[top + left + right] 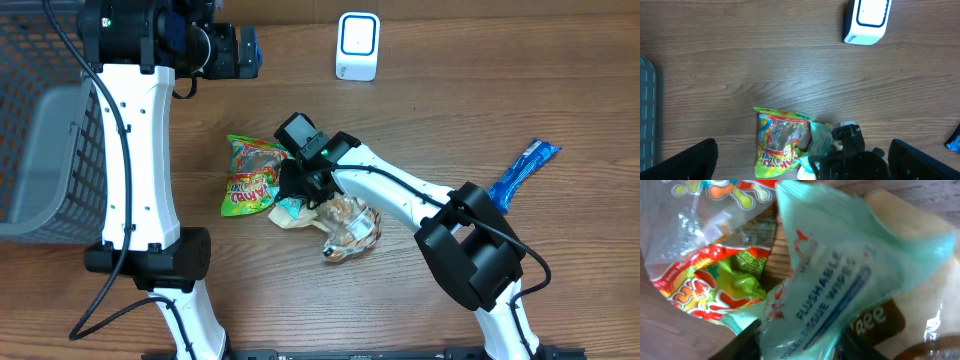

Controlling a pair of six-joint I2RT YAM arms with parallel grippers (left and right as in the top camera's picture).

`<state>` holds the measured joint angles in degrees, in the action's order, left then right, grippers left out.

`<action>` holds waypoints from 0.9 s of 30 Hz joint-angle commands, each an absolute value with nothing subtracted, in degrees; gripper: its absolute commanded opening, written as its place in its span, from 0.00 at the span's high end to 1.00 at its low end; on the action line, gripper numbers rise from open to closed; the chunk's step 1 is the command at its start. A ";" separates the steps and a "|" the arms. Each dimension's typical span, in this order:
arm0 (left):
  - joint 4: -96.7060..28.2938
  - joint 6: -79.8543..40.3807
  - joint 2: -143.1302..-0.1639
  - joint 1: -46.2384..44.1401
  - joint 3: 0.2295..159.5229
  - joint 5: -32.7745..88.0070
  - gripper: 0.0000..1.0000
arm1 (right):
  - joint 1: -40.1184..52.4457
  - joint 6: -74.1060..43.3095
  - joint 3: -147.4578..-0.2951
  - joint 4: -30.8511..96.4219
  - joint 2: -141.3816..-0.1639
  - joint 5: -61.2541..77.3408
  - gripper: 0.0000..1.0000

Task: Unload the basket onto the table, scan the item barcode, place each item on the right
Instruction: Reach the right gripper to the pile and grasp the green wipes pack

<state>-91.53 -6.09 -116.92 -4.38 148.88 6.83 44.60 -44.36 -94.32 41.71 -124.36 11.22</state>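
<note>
A teal pack of flushable wipes (830,275) lies in the pile at mid-table, small in the overhead view (288,208). My right gripper (797,340) is down on it, a dark finger (742,342) on each side pressing the pack's lower end. The white barcode scanner (357,46) stands at the table's far edge, also in the left wrist view (867,20). My left gripper (238,52) hovers high at the back left, wide open (802,145) and holding nothing.
A bright candy bag (250,178) lies against the wipes on the left. A cream-brown snack pack (910,295) lies on the right. A blue packet (525,168) sits far right. A grey basket (40,150) stands at the left edge.
</note>
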 commanded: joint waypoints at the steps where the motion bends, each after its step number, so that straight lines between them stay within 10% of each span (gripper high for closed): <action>1: -91.46 -6.87 -117.36 -4.14 149.73 7.07 0.00 | 44.29 -40.75 -94.06 41.91 -125.51 9.52 0.65; 10: -91.46 -6.87 -117.36 -4.14 149.73 7.07 0.00 | 42.65 -29.63 -97.84 50.61 -122.41 13.02 0.96; 20: -91.46 -6.87 -117.36 -4.14 149.73 7.07 0.00 | 35.35 -15.38 -98.08 52.69 -115.13 37.21 0.96; 27: -91.46 -6.87 -117.36 -4.14 149.73 7.07 0.00 | 16.08 -6.76 -98.06 52.80 -113.25 80.62 0.96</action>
